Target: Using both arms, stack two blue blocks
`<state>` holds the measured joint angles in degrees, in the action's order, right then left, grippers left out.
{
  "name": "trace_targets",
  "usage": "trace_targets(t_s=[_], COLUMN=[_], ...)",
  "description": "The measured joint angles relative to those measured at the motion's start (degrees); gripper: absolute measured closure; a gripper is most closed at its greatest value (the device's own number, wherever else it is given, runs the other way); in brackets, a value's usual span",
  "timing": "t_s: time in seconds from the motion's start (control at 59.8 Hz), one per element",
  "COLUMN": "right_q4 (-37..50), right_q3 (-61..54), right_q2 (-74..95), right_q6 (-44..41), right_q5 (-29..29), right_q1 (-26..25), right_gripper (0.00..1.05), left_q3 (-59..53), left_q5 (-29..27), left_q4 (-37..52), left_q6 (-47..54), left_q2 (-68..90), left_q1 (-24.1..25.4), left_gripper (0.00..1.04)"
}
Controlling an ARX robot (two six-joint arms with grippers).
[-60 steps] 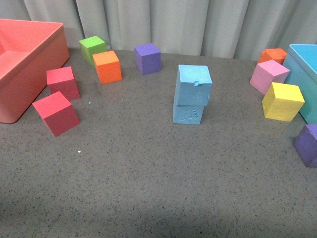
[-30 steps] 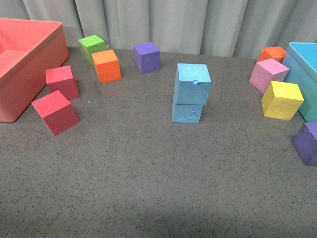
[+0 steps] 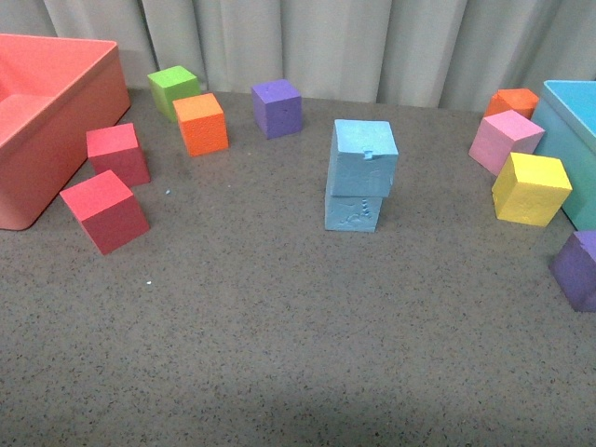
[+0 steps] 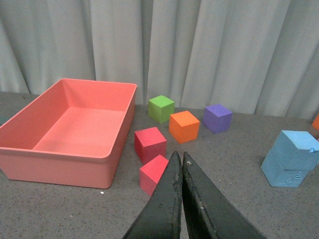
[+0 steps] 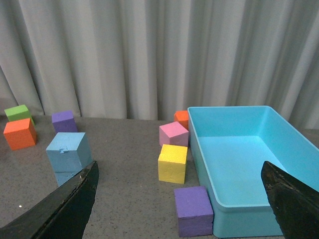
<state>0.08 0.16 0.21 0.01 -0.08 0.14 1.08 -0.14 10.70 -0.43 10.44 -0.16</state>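
Front view: no arm shows. The notched blue block (image 3: 363,158) sits on the embossed blue block (image 3: 352,211), turned slightly askew, mid-table. Left lie the red bin (image 3: 58,102), two red cubes (image 3: 104,210), an orange cube (image 3: 201,124) and a green cube (image 3: 174,90); right, a yellow cube (image 3: 531,189) sits beside the teal bin (image 3: 570,130).

Left wrist view: the left gripper (image 4: 181,160) is closed with its fingers pressed together, empty, well apart from the stack.

Right wrist view: the right gripper (image 5: 179,184) is spread wide, empty; the stack stands to the scene's left of the teal bin.
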Motion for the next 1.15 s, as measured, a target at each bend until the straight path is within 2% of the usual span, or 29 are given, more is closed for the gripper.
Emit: trace_targets(t_s=[0.033, 0.117, 0.301, 0.769, 0.819, 0.869, 1.154], right_q4=[0.0, 0.0, 0.0, 0.0, 0.0, 0.0, 0.0], right_q3=[0.0, 0.0, 0.0, 0.0, 0.0, 0.0, 0.0], right_q2=[0.0, 0.0, 0.0, 0.0, 0.0, 0.0, 0.0], right_q6=[0.0, 0.0, 0.0, 0.0, 0.0, 0.0, 0.0], right_q5=[0.0, 0.02, 0.02, 0.02, 0.02, 0.02, 0.02], right_q1=[0.0, 0.0, 0.0, 0.0, 0.0, 0.0, 0.0], right_gripper=[0.1, 0.1, 0.1, 0.1, 0.1, 0.1, 0.1], left_q3=[0.0, 0.02, 0.02, 0.02, 0.02, 0.02, 0.02], left_q5=[0.0, 0.04, 0.04, 0.04, 0.04, 0.04, 0.04], left_q4=[-0.52, -9.84, -10.58, -10.58, -10.58, -10.58, -10.58], left_q6=[0.0, 0.02, -0.02, 0.0, 0.09, 0.13, 0.13], left_q2=[-0.48, -8.11, -10.12, -10.19, -10.19, -10.19, -10.19], left_q1=[0.0, 0.02, 0.0, 0.0, 0.0, 0.0, 0.0], left_gripper=[1.01, 1.01, 1.0, 0.16, 0.05, 0.07, 0.07])
